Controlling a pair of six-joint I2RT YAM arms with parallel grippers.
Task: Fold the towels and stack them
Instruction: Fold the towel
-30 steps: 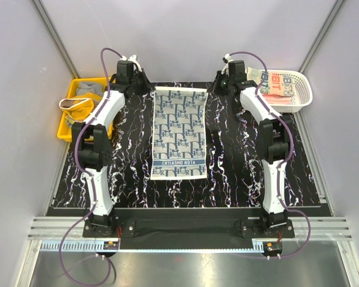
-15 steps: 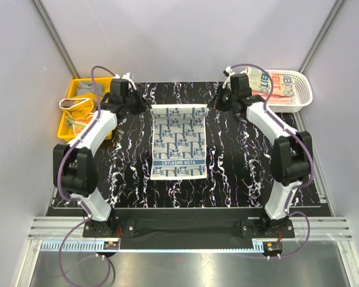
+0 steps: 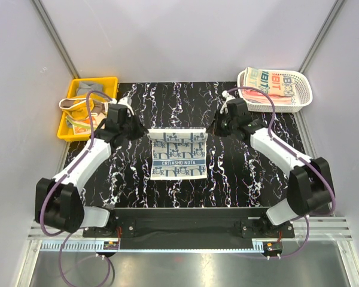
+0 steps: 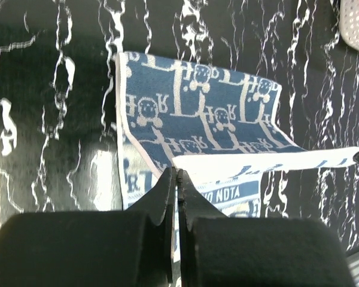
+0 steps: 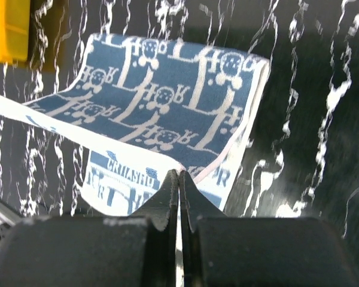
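A dark navy patterned towel [image 3: 178, 160] lies in the middle of the black marbled table, its far edge lifted and carried over toward the near edge. My left gripper [image 3: 145, 133] is shut on the lifted left corner, and my right gripper [image 3: 210, 130] is shut on the lifted right corner. In the left wrist view the towel's edge is stretched taut from my left gripper [image 4: 175, 173] across to the right. In the right wrist view the blue face of the towel [image 5: 167, 89] curves away from my right gripper [image 5: 179, 174]. More towels [image 3: 274, 82] lie in the basket.
A white lattice basket [image 3: 302, 100] stands at the back right; its corner [image 4: 356, 24] shows in the left wrist view. A yellow tray [image 3: 64, 130] with crumpled cloths [image 3: 84, 98] stands at the back left; its corner [image 5: 6, 30] shows in the right wrist view.
Both arms have drawn back toward the near edge, carrying the towel's far edge with them. The towel went from being stretched out at full length with its far edge already held up to roughly half folded over.
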